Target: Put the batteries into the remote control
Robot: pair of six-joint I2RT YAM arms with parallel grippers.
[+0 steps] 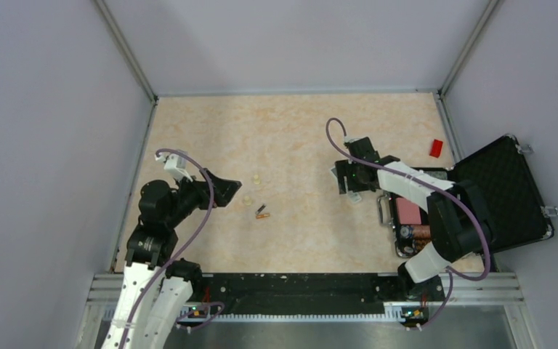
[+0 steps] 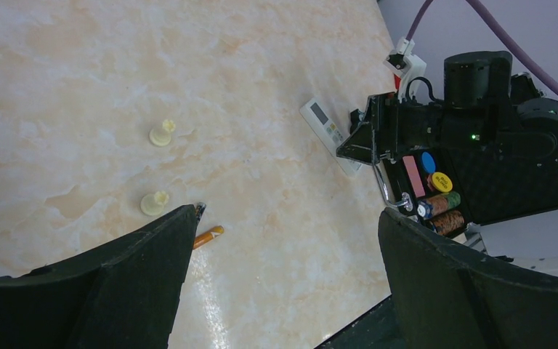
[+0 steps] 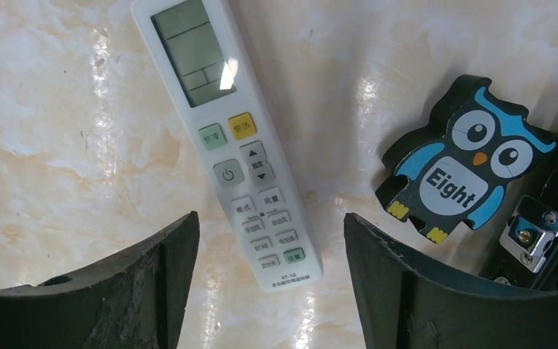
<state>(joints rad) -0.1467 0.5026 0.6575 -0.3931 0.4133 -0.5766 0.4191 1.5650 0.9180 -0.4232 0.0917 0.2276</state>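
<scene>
The remote control lay face up on the marbled table with its grey display and buttons showing, so the battery recess, judged to be on the back, faced the tabletop. The right gripper hung over the button end, fingers spread to either side of the white bar and holding nothing. Just beside the remote, toward the case, lay a blue-and-black owl piece marked "Eight", and beyond it the open black case. The batteries, two thin black-and-copper cylinders, lay close together near the middle of the table. They were well apart from the remote and just ahead of the left gripper, whose fingers were likewise spread and empty. One of those fingers hid part of the batteries in the left wrist view. Two small cream lumps sat near them. The step in hand appeared to be taking hold of the remote so that it could be turned over. Done well, the right fingers would come down square across the bar's narrow width, clear of the owl piece. They would close on the long edges rather than the buttons, firmly enough that the smooth plastic did not twist as it was flipped recess up within the left arm's reach
</scene>
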